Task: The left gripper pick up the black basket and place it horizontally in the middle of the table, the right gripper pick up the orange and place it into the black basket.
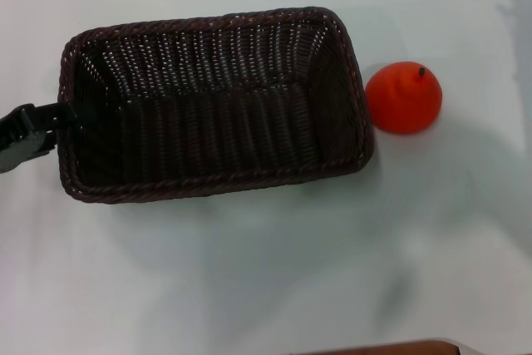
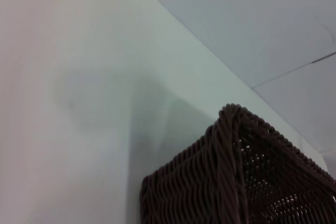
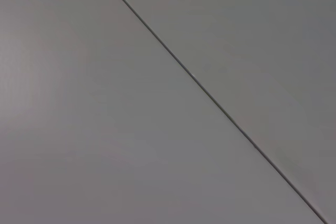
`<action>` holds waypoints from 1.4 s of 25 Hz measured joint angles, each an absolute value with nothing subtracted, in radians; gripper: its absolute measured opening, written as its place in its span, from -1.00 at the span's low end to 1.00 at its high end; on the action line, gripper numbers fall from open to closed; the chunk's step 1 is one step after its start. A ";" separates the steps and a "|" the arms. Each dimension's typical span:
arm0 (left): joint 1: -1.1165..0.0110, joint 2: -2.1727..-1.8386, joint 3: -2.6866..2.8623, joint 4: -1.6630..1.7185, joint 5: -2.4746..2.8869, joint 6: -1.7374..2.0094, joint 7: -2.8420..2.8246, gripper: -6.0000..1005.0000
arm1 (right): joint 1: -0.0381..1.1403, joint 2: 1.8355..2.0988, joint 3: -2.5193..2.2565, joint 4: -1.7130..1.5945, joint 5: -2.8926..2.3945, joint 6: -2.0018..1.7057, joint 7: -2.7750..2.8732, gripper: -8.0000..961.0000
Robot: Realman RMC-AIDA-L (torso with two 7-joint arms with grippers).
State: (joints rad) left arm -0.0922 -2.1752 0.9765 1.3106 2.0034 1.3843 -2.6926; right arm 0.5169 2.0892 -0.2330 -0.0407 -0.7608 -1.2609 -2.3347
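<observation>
Our left gripper is at the left short end of the basket, and it is opening around the rim there. One thin black finger lies across the braided edge. The basket sits long-ways across the table, close to the middle. In the left wrist view we see only a corner of the basket and bare table beside it, so we think the basket is down or very nearly down.

The orange sits on the table just beside the right end of the basket. It is not inside yet.

To do this step well, we think we should set the basket flat and straight, then let go gently so it does not jump or turn. We should pull the left arm back to the left, away from the rim.

There is not much room on the right. If the basket slides that way it could bump the orange and make it roll. There is lots of open table in front of the basket and behind it.

Our right gripper does not show in any view, so we cannot say if it is open or closed. Its wrist view shows only a plain grey surface with a thin dark line across it
</observation>
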 joint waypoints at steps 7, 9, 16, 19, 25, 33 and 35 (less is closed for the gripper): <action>-0.098 -2.173 0.918 1.292 2.007 1.393 -2.648 0.13 | 0.517 2.087 -0.252 -0.048 -0.761 -1.251 -2.335 0.90; -0.101 -2.171 0.884 1.281 2.002 1.398 -2.599 0.16 | 0.514 2.083 -0.287 -0.064 -0.761 -1.248 -2.335 0.90; -0.137 -2.165 0.674 1.175 1.871 1.431 -2.297 0.16 | 0.469 2.057 -0.533 -0.231 -0.807 -1.191 -2.156 0.90; -0.144 -2.164 0.600 1.088 1.723 1.449 -2.115 0.16 | 0.442 2.018 -0.617 -0.326 -0.935 -1.190 -1.999 0.90; -0.166 -2.164 0.567 0.804 1.338 1.571 -1.610 0.15 | 0.420 1.920 -0.687 -0.564 -1.366 -1.302 -1.670 0.90; -0.232 -2.164 0.558 0.632 1.230 1.621 -1.313 0.15 | 0.451 1.869 -0.661 -0.905 -1.899 -1.619 -1.348 0.90; -0.244 -2.164 0.556 0.624 1.228 1.617 -1.304 0.15 | 0.474 1.863 -0.646 -0.959 -1.998 -1.689 -1.292 0.90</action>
State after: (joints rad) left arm -0.2444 -2.1642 0.5561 0.6235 1.2283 1.6169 -1.3045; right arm 0.4736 1.8627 -0.6456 -0.9588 -1.9980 -1.6890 -1.2918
